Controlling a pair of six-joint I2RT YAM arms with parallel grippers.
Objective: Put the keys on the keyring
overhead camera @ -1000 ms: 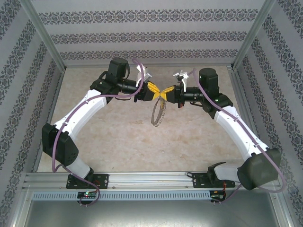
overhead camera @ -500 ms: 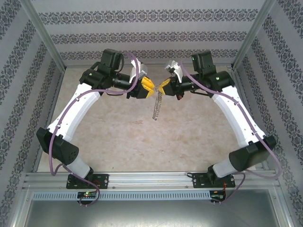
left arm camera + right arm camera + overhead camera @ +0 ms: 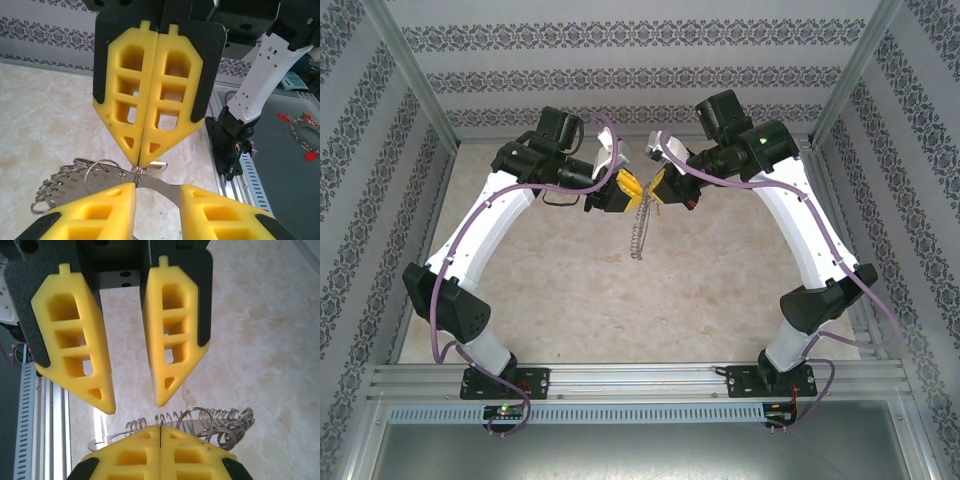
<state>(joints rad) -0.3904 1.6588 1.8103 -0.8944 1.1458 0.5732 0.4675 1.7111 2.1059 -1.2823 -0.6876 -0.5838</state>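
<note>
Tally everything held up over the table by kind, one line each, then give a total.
arms: 2 (left arm, right arm)
pincers: 2 (left pincer, right pincer)
keyring: 1
total: 5

Left gripper (image 3: 626, 188) left, right gripper (image 3: 656, 186) right, tips facing; keyring (image 3: 637, 230) hanging beneath, above table (image 3: 570, 300).
</note>
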